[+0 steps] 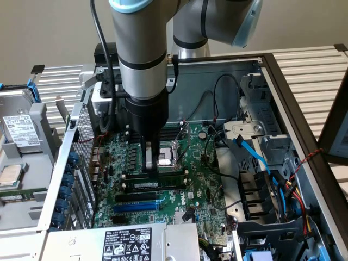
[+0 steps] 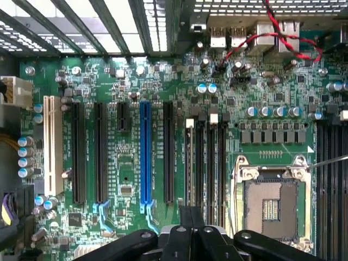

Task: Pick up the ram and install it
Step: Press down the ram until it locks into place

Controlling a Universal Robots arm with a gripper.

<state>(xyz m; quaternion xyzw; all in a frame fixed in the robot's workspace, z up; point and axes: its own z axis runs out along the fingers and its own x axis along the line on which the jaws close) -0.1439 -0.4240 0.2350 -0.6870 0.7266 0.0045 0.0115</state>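
- Ram [image 1: 159, 184] sits on the motherboard [image 1: 196, 179] inside an open computer case [image 1: 293, 109]. It stands on edge in line with the long black memory slots [image 1: 152, 176], between them and the black expansion slot [image 1: 147, 196] that lies next to the blue slot [image 1: 136, 207].
- The exterior view takes in part of the arm [image 1: 141, 49] reaching down into the case, with the tool [image 1: 154, 168] just behind the ram, beside the CPU socket [image 1: 166, 159]. Whether the tool touches the stick cannot be told.
- The wrist view looks straight down on the board. It shows the blue slot [image 2: 144, 157], the memory slots [image 2: 206, 163], the CPU socket [image 2: 272, 206] and a red wire [image 2: 283, 38] near the rear ports. The dark tool [image 2: 191, 217] sits at the frame edge, over the end of the memory slots.
- How far the tool is open, and whether it has hold of anything, cannot be told.
- The case lies on a pale slatted worktop [image 1: 310, 70] before a plain beige wall [image 1: 54, 27]. A hard drive [image 1: 19, 130] rests at the exterior view's left. A blue cable [image 1: 255, 157] runs through the drive bay at the right.
- The ram's long axis runs from the exterior view's left to its right, parallel to the slots. Its white label faces the camera near the left end.
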